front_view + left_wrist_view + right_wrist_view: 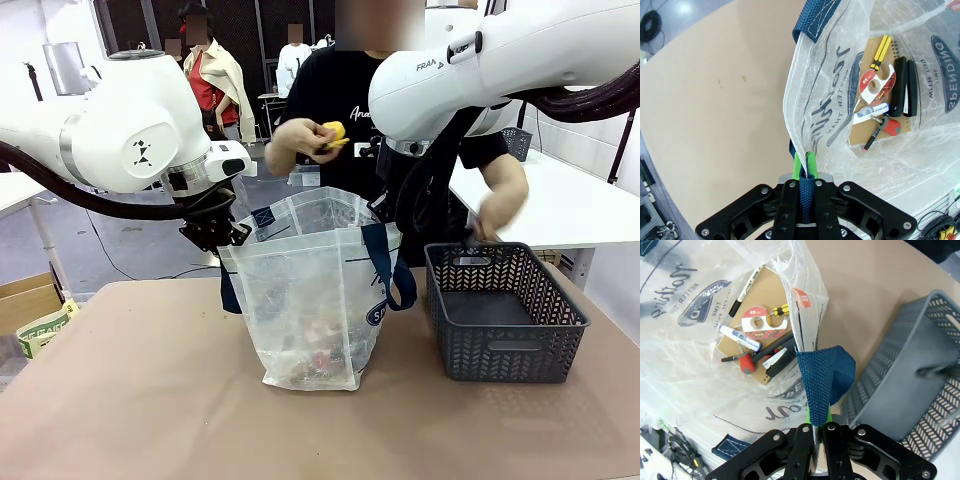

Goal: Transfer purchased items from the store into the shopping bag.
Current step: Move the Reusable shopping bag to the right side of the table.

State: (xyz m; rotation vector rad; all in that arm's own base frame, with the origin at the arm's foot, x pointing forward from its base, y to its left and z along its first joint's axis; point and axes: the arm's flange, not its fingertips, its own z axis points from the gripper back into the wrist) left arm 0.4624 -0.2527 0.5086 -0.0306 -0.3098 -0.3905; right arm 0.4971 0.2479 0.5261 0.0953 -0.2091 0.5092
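Note:
The translucent shopping bag (310, 290) stands on the brown table, held wide at its mouth by both arms. My left gripper (805, 167) is shut on the navy strap (815, 20) at the bag's left rim. My right gripper (819, 420) is shut on the other navy strap (819, 377) at the right rim. Inside the bag lie a brown cardboard pack (880, 107), a tape dispenser (877, 82), a black piece (905, 87) and small tools. The grey mesh basket (505, 310) stands right of the bag. A person's hand holds a yellow item (333, 135) above the bag.
The person stands at the far side, their other hand (490, 222) near the basket's far rim. A white table (570, 200) sits behind at right. A cardboard box (35, 310) lies off the table's left edge. Bare tabletop (130, 400) spreads in front of the bag.

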